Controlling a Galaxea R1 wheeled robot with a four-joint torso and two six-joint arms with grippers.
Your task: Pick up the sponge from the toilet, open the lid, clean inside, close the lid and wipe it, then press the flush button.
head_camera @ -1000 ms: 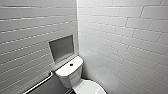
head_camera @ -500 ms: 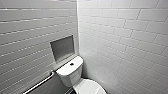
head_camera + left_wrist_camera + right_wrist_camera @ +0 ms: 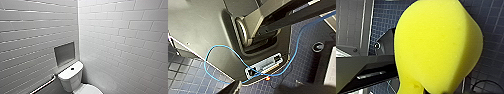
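No legible text, brand, number or sign anywhere.

Inventory, toilet corner.
- Tank (image 3: 71, 78): being kept in the corner where the left wall (image 3: 30, 37) and right wall (image 3: 125, 42) are being joined.
- Flush button (image 3: 72, 68): being carried on the middle of the tank top.
- Lid (image 3: 88, 89): being kept just before the tank.
- Niche (image 3: 64, 53): being housed in the left wall, above the tank.
- Grab bar (image 3: 43, 85): being borne on the left wall, below the niche and left of the tank.
- Sponge (image 3: 436, 47): being held above the floor (image 3: 491, 65).

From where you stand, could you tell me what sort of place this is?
Likely a bathroom: white ceramic toilet in the corner, pale rectangular wall tiles, and a metal grab bar.
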